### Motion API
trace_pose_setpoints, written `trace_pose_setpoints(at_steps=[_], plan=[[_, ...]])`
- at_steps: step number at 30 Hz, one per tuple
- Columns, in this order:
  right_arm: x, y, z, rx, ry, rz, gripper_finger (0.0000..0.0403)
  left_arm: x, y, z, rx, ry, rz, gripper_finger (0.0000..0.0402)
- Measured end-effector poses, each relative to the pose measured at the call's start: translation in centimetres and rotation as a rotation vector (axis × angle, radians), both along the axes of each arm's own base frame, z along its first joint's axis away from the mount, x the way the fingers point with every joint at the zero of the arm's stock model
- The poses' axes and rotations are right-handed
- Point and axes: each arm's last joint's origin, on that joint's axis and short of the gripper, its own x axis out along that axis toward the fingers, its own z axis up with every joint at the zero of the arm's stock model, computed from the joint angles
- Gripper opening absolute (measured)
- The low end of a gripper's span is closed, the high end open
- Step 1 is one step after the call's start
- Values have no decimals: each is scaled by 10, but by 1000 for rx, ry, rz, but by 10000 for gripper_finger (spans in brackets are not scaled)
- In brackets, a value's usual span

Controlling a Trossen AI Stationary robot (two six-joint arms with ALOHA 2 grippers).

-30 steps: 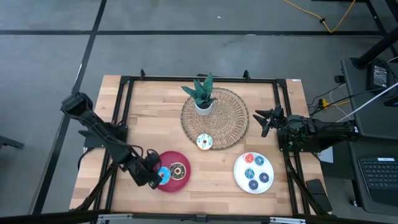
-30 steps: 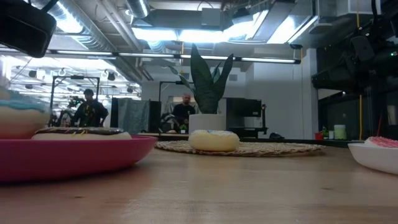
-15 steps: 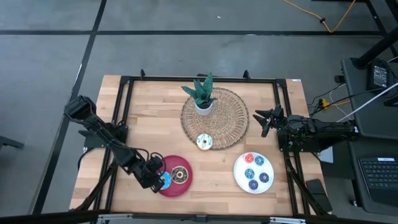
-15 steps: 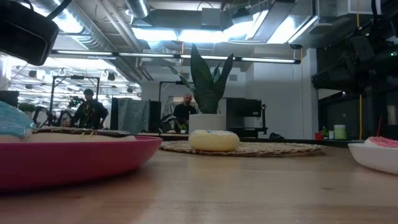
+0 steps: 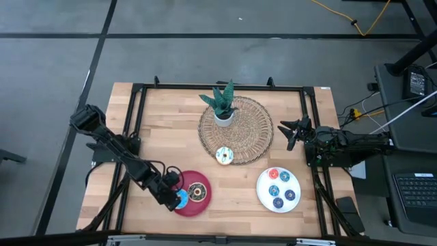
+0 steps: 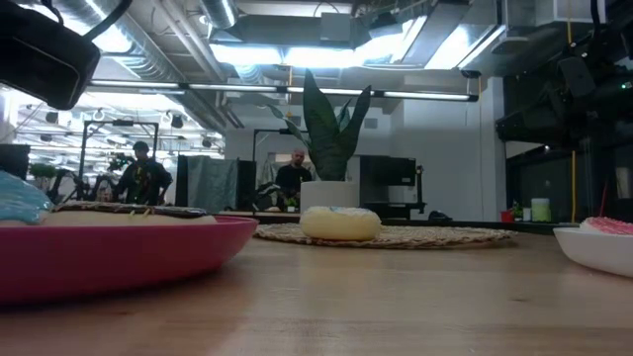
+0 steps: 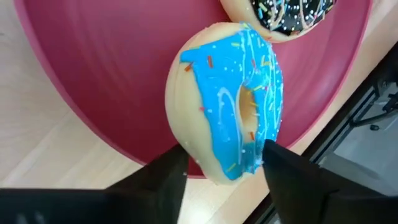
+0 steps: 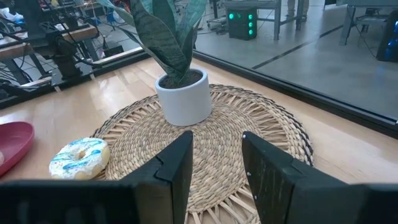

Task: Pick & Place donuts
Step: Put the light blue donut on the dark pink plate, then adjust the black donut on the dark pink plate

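A light-blue iced donut (image 7: 230,106) lies tilted on the red plate (image 7: 93,74), leaning on the plate's sloping left wall beside the chocolate donut (image 7: 292,15). My left gripper (image 7: 225,155) reaches over the plate's left rim (image 5: 176,197). Its fingers stand apart on either side of the blue donut's near end. A cream sprinkled donut (image 5: 224,156) sits on the woven mat (image 5: 252,140). Several coin-sized donuts lie on the white plate (image 5: 263,195). My right gripper (image 5: 290,130) waits open at the table's right edge. My left gripper comes slanting down from the table's left. Its fingertips (image 7: 177,165) stand close against both sides of the blue donut's near end (image 7: 217,171). I cannot tell whether they touch it. The donut rests on the plate.
A potted plant (image 5: 222,106) stands at the back of the woven mat. A black frame runs along the table's edges (image 5: 140,137). Bare wood lies between the two plates (image 5: 235,198). People stand in the room behind the table in the low view.
My left gripper has edged toward the red plate and down a little with the blue donut. In the low view the donut has sunk from above the plate's rim to lower behind it, with only its blue top showing.
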Motion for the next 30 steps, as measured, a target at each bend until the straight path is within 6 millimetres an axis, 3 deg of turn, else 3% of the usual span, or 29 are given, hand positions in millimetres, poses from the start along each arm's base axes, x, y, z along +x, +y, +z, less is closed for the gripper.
trace_pose_setpoints(at_steps=[7,16,30], plan=[[0,0,0,0,0,0,140,1,7,12,-43,-27,44,234],[0,0,0,0,-1,0,140,-4,18,25,-29,-37,98,233],[0,0,0,0,0,0,140,-8,19,23,-22,8,61,236]])
